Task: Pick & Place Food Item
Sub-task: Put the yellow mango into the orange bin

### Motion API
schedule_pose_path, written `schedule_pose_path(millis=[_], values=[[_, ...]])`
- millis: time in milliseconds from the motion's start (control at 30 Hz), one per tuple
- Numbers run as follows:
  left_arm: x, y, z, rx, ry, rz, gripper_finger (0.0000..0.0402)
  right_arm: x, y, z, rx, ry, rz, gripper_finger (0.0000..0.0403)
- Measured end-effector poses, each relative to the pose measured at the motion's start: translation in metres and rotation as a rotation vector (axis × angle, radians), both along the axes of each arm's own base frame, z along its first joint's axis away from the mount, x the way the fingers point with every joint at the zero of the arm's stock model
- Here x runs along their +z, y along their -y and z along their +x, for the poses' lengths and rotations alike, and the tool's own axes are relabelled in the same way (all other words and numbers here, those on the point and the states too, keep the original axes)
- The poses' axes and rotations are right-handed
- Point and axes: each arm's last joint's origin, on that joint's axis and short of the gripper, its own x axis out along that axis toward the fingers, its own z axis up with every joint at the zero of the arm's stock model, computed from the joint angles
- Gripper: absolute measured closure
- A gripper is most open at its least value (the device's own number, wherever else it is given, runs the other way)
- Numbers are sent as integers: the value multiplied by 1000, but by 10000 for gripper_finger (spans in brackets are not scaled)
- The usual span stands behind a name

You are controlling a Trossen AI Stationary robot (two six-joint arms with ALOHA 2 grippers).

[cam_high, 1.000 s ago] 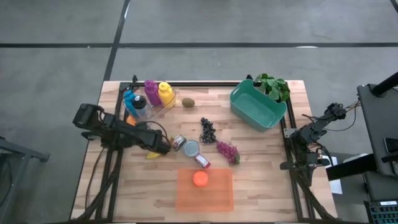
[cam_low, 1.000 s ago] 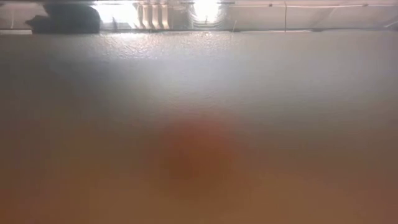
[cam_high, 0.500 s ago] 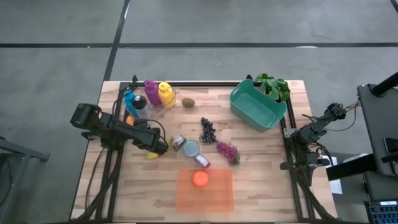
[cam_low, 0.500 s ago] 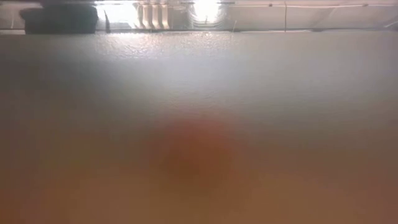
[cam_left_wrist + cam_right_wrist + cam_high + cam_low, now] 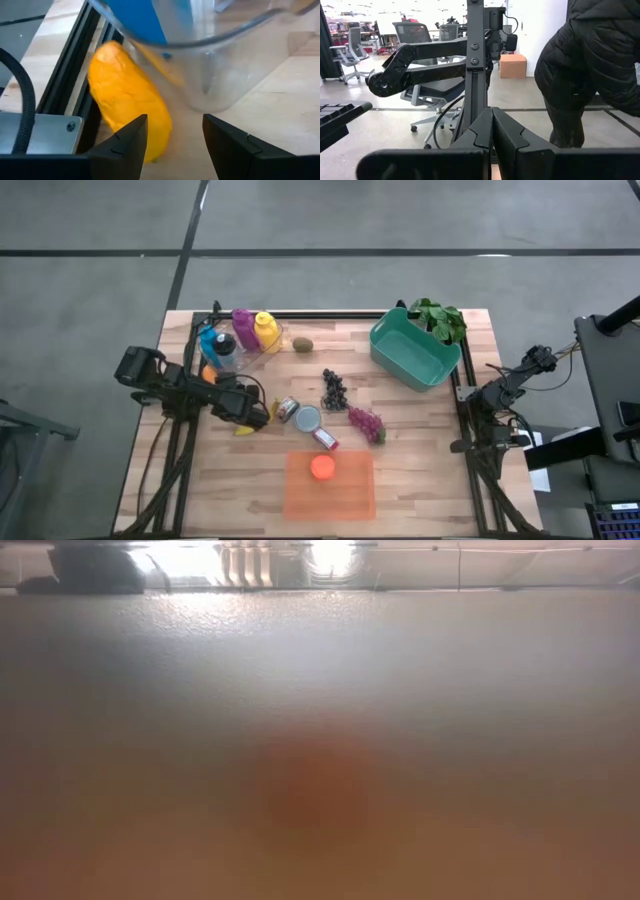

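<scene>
Dark left pincer (image 5: pixel 172 137) hangs low, fingers apart, facing banana (image 5: pixel 127 102).

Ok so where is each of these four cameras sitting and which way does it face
High view: overhead, looking straight down on the table; shows both arms, left end effector by the banana.
Low view: table height, facing across; blocked by a blurred orange tray, no robot parts clear.
Left wrist view: on the left arm, looking past its open fingers at an orange object and clear container.
Right wrist view: on the parked right arm, facing the room; shut fingers, a person.
Shared: high and left wrist views both show the container.
</scene>
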Motion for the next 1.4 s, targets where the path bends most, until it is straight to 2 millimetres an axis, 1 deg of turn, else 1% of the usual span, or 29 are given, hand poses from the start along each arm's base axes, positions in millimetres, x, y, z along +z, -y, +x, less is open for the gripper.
schedule_pose_path(millis=[233,300,400,467,600,700,867,1267,1400], values=[[-11,0,-8,22,12,-40,207,0,0,0,0,0,0,395],[-12,0,-5,30,34,-59,207,0,0,0,0,0,0,395],[-9,4,5,55,91,-124,207,0,0,0,0,0,0,395],[-4,5,10,47,79,-147,207,0,0,0,0,0,0,395],[11,4,12,0,-15,-86,207,0,0,0,0,0,0,395],[18,3,9,-19,-83,-39,207,0,0,0,0,0,0,395],[14,-1,-1,-51,-133,21,207,0,0,0,0,0,0,395],[13,-2,0,-49,-125,36,207,0,0,0,0,0,0,395],[14,-2,0,-42,-130,17,207,0,0,0,0,0,0,395]])
